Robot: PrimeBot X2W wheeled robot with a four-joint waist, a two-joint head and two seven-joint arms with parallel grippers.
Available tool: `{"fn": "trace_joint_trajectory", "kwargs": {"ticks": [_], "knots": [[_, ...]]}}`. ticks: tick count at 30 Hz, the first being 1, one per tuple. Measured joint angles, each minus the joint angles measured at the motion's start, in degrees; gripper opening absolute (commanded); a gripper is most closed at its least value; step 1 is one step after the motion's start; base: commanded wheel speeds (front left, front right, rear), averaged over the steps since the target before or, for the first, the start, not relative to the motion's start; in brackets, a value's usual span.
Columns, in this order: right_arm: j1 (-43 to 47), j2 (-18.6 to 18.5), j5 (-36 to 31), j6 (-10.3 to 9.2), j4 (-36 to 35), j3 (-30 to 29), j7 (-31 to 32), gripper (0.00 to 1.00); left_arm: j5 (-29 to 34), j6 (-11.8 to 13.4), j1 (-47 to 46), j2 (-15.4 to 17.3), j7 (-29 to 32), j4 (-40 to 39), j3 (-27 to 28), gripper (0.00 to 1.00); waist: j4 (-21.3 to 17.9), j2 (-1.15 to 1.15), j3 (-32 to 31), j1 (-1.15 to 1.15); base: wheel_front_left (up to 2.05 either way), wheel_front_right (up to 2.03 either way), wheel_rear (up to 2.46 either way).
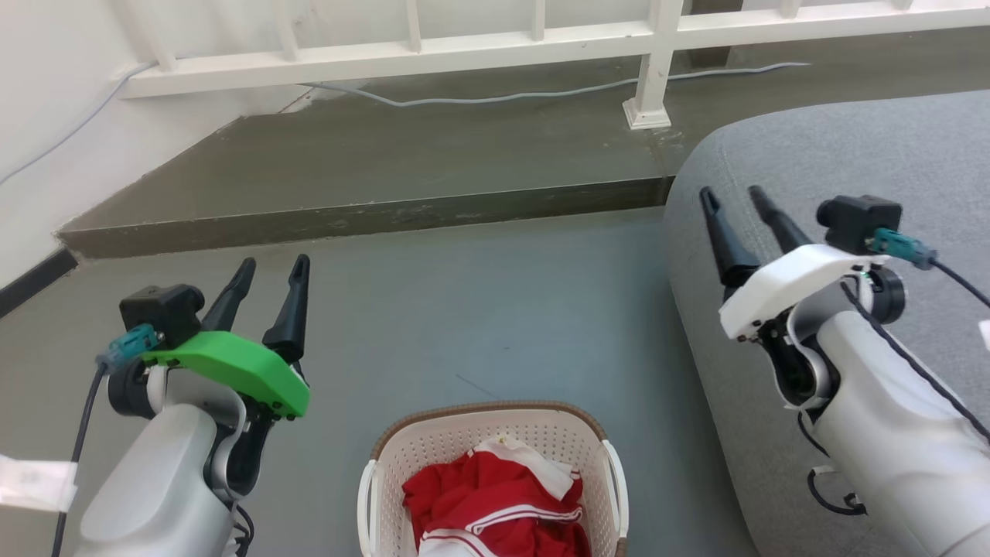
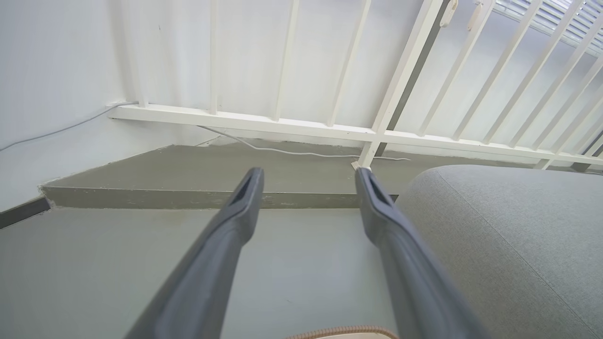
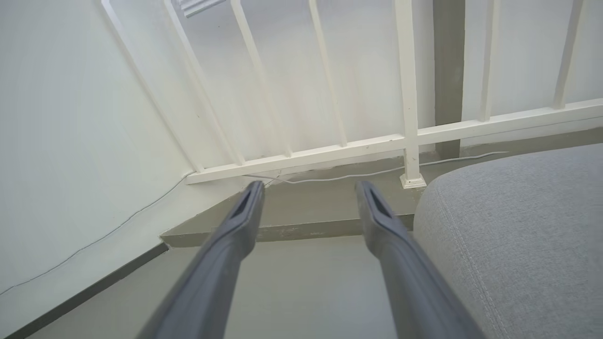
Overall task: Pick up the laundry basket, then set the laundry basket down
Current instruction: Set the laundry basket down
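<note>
Both pairs of jaws stand spread and empty: the left gripper (image 1: 274,267) over bare floor (image 1: 479,309), the right gripper (image 1: 731,195) above the grey sofa (image 1: 812,155). Between them, close to the robot, the laundry basket (image 1: 495,408) sits on the floor holding red clothing (image 1: 495,503). It looks light, stiff and rather slick; its white side handles (image 1: 617,480) seem the surest hold.

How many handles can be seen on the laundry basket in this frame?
2. On the laundry basket, the left handle is on its left side and the right handle on its right side. The basket's near end is cut off by the picture's edge, so more may be hidden.
</note>
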Motion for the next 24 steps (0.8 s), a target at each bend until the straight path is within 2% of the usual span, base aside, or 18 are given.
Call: {"fn": "trace_joint_trajectory", "kwargs": {"ticks": [6,11,14,18,24], "knots": [[4.2,-0.74,-4.78,-2.6,-7.75,-4.74,-0.05,1.0,3.67,2.38,3.83,0.09,-0.01,-6.15,4.61,1.0,0.14,0.0,-0.24,0.0,0.0,0.0,0.0],[8.03,-0.49,-8.25,-3.74,-13.18,-7.73,-0.07,1.0,6.89,4.22,6.84,0.09,-0.18,-10.44,7.83,1.0,0.38,0.0,-0.17,0.0,0.0,0.0,0.0],[9.96,-0.13,-9.94,-3.76,-15.4,-8.9,-0.05,1.0,8.1,5.45,9.27,0.0,-0.18,-12.27,9.59,1.0,0.45,0.0,-0.04,0.0,0.0,0.0,0.0],[12.94,0.27,-12.14,-4.68,-17.58,-10.07,-0.05,1.0,9.79,5.92,11.84,-0.32,-0.16,-14.92,11.46,1.0,0.57,0.0,0.17,0.0,0.0,0.0,0.0],[15.96,0.53,-14.03,-4.95,-19.87,-11.82,-0.05,1.0,12.05,5.92,14.85,-0.79,-0.18,-17.34,12.47,1.0,0.76,0.0,0.44,0.0,0.0,0.0,0.0]]}}
